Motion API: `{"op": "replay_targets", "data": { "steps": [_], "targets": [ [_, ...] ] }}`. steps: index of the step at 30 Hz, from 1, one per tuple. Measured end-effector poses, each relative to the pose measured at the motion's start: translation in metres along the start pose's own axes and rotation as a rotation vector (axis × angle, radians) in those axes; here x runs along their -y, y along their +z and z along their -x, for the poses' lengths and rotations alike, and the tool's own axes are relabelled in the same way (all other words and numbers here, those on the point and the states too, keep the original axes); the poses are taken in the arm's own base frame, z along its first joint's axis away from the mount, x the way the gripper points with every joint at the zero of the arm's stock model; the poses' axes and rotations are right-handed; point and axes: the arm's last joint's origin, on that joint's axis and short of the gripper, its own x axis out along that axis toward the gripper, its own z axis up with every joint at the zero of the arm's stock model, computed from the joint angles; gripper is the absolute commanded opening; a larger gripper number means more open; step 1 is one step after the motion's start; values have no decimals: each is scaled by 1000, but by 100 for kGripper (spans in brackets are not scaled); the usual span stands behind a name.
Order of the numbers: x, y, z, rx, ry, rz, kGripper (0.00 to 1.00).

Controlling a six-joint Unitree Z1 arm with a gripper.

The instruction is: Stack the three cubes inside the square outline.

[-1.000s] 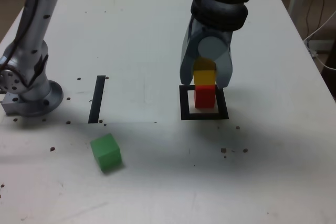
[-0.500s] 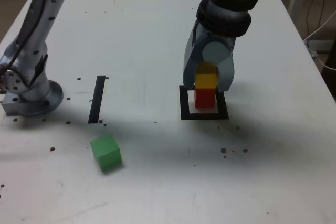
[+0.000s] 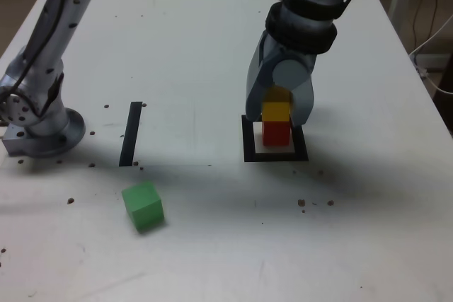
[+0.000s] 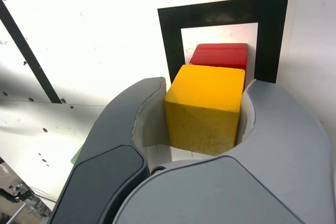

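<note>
Putting small matte yellow cube (image 4: 206,108) onto small matte red cube (image 3: 276,133), w/ red one sitting in black tape square outline (image 3: 248,139) on white table (image 3: 177,47). Jaws closed snug on yellow cube's sides. Looks like step 2 of 3. Next: let go gently, lift straight up, then fetch small matte green cube (image 3: 144,205), lying well apart toward exterior view's left.

Yellow cube (image 3: 276,112), red cube (image 3: 276,133), green cube (image 3: 143,205)

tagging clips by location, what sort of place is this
Probably a robotics lab or test bench. A white table carries taped marks, the square outline and a black strip, plus coloured cubes; the arm's base sits on it, and cables trail beside it.
</note>
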Motion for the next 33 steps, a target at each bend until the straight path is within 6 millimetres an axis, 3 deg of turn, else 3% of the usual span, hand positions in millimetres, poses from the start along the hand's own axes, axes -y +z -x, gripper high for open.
{"op": "replay_targets", "data": {
  "steps": [4, 7, 9, 10, 12, 15, 27, 33],
  "targets": [
    [-1, 2, -2, -4, -4, -1, 20],
    [-1, 3, -4, -8, -9, -4, 30],
    [-2, 4, -6, -13, -14, -5, 47],
    [-2, 4, -7, -16, -17, -5, 62],
    [-4, 5, -8, -19, -23, -9, 82],
    [-5, 6, -11, -20, -26, -12, 98],
    [-7, 7, -19, -27, -29, -11, 100],
    [-7, -19, 2, 30, -2, 1, 100]
  ]
}}
